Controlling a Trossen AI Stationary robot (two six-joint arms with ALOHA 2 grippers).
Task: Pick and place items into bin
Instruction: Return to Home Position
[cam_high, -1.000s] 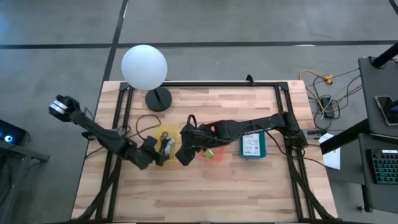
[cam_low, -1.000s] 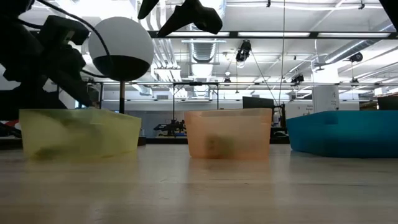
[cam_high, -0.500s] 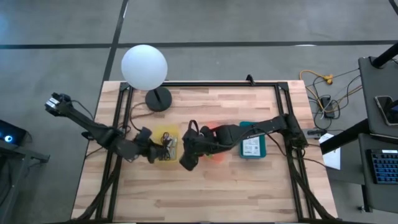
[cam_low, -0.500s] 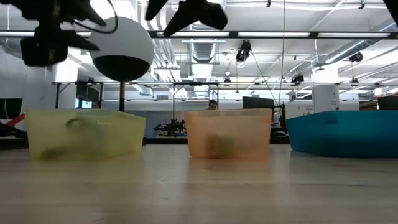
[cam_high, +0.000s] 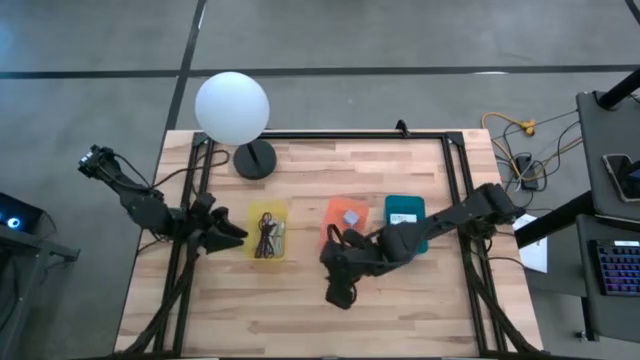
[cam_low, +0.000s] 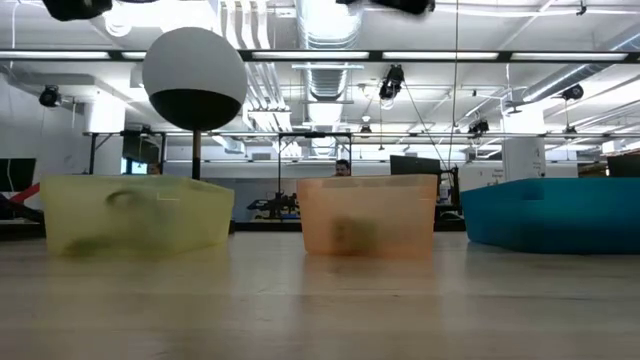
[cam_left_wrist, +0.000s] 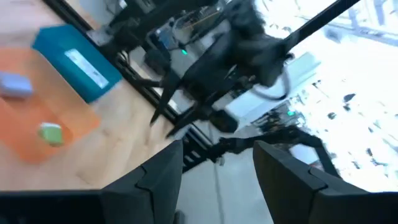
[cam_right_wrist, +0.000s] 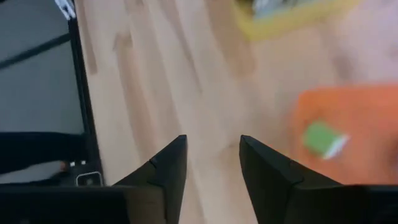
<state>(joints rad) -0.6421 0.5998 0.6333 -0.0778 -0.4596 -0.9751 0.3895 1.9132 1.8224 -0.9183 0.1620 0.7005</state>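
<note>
One broad wooden plank table (cam_high: 300, 320) inside a black metal frame carries everything, and a translucent orange plastic bin (cam_high: 330, 215) sits near its middle. The left arm comes in from the table's left edge, bent at the elbow, with its forearm pointing toward the orange bin; the left gripper (cam_high: 236, 232) hangs well to the left of that bin and higher than its rim, its fingers (cam_left_wrist: 155, 180) spread apart with nothing between them. The right arm stretches in from the right edge and passes just in front of the orange bin, its wrist angled toward the wood; the right gripper (cam_high: 338, 297) hovers over bare planks in front of the bin, on the side away from the lamp, its fingers (cam_right_wrist: 165, 174) likewise parted and empty. A lamp with a white globe shade (cam_high: 232, 108) on a round black base stands behind and to the left of the orange bin. A solid teal plastic bin (cam_high: 390, 230) stands just beside the orange bin on its right and holds a white card (cam_high: 404, 217). A translucent yellow plastic bin (cam_high: 252, 215) stands near the orange bin on its left, between it and the left gripper, with thin dark coiled cables (cam_high: 266, 238) lying inside. Within the orange bin itself lie a small grey cube (cam_high: 350, 215) and a small green cube (cam_left_wrist: 51, 134), apart from each other.
</note>
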